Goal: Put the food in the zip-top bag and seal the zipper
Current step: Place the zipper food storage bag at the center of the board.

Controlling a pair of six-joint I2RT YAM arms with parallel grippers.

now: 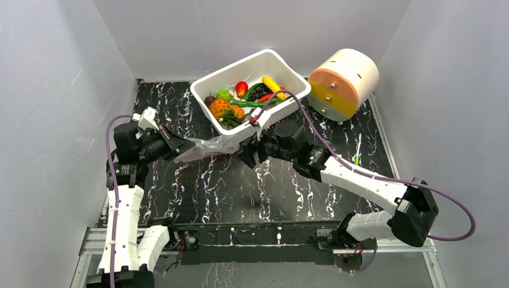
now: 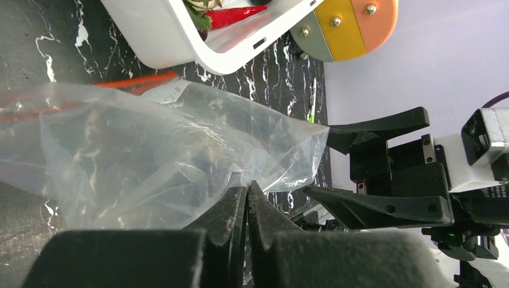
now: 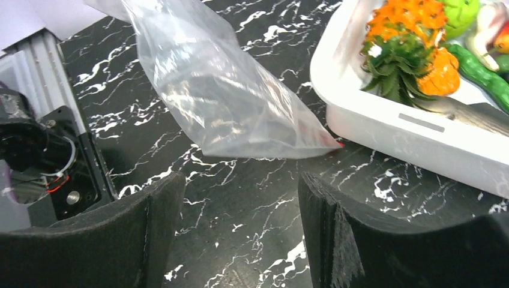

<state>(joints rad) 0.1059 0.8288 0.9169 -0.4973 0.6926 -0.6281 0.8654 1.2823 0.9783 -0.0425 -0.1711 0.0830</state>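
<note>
The zip-top bag [image 2: 168,144] is gripped by a fold of its clear film between the closed fingers of the left end effector [image 2: 247,191] and is held slanting over the desk [image 1: 240,192], just in front of the white bin [image 1: 282,111]. Its red-orange zipper [image 2: 135,80] is seen along the edge nearest the bin. The right end effector [image 3: 240,180] is held open, with nothing between its jaws. The bag's lower corner lies just ahead of it, apart, near the foot of the bin wall. The food [image 1: 246,96] — a toy pineapple [image 3: 408,24] and a red chili [image 2: 237,15] among it — is seen lying in the bin.
</note>
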